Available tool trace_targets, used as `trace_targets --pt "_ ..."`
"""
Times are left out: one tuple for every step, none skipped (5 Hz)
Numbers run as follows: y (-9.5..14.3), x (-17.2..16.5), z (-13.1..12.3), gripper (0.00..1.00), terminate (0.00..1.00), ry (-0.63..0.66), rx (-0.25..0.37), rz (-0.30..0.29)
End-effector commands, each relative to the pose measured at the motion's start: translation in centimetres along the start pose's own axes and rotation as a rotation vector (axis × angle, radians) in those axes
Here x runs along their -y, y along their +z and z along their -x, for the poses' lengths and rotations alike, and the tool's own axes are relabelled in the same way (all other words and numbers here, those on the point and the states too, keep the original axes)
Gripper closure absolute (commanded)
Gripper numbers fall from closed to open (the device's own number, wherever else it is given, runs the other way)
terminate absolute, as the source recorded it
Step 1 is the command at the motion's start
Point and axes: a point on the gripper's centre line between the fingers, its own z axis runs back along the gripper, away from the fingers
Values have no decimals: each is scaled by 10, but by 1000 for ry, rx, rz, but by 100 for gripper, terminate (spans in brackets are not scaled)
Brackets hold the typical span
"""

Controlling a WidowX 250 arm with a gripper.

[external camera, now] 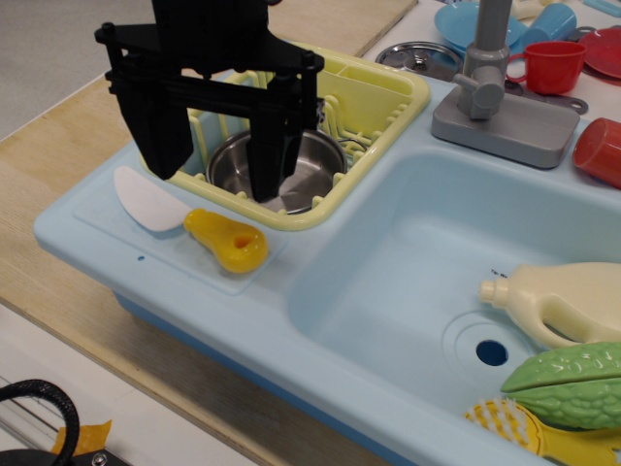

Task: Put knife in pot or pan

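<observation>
One knife [184, 219], broad white blade, chunky yellow handle, flat on sink ledge [107, 238]

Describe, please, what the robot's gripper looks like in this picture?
The gripper is matte black throughout. Two long, flat, slab-like fingers hang from a horizontal cross-rail, below a blocky black body that runs out of the top of the frame. No markings, labels or cables show on it.

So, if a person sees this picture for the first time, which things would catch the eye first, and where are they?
The big black gripper dominates the upper left, its fingers spread open above the steel pot that sits in the yellow dish rack. Just below, the toy knife with white blade and yellow handle lies flat on the light blue sink's ledge. At the right, a cream bottle and a green vegetable lie in the basin.
</observation>
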Motion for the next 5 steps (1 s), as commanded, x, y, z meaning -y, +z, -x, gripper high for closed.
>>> trace_targets --pt "0 0 0 0 0 0 0 0" --pt "-5 -2 3 0 0 -250 32 -29" --pt "-3 -8 4 0 0 -501 50 -57" --pt "-4 -8 -6 0 0 -751 49 -45" --pt "-12 -10 -6 0 0 -981 88 -38"
